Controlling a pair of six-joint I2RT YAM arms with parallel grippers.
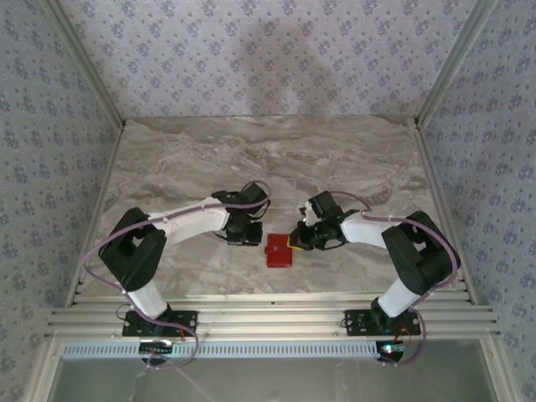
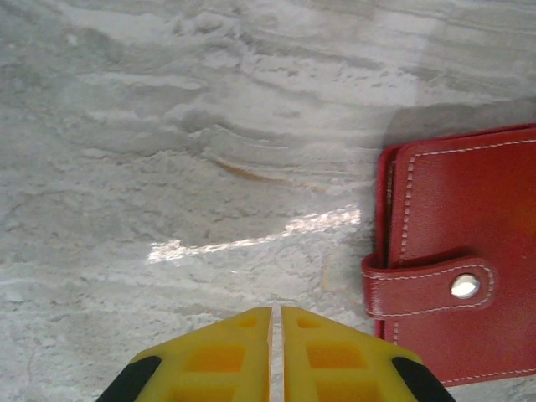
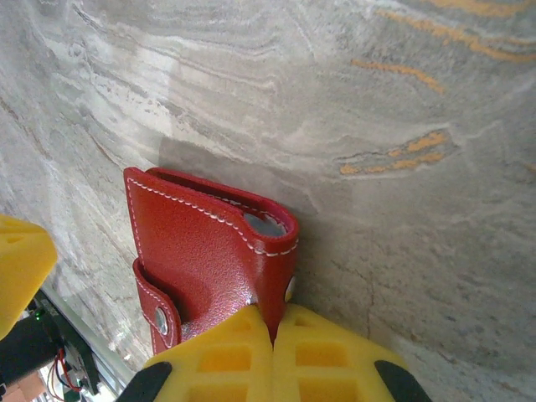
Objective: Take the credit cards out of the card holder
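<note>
Centrally, the small flat red stitched-leather card holder lies on the grey marble-patterned tabletop; the right gripper pinches one edge of its cover. The left gripper, yellow jaws almost pressed together on nothing, sits just beside the strap side.

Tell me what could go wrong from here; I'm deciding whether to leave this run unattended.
The right gripper pinches only a thin edge of the card holder, so it may slip off. The strap tab is snapped shut, so pulling could drag the whole holder instead of opening it. The left gripper sits beside the holder, nearly closed on nothing, so nothing pins it down.
</note>
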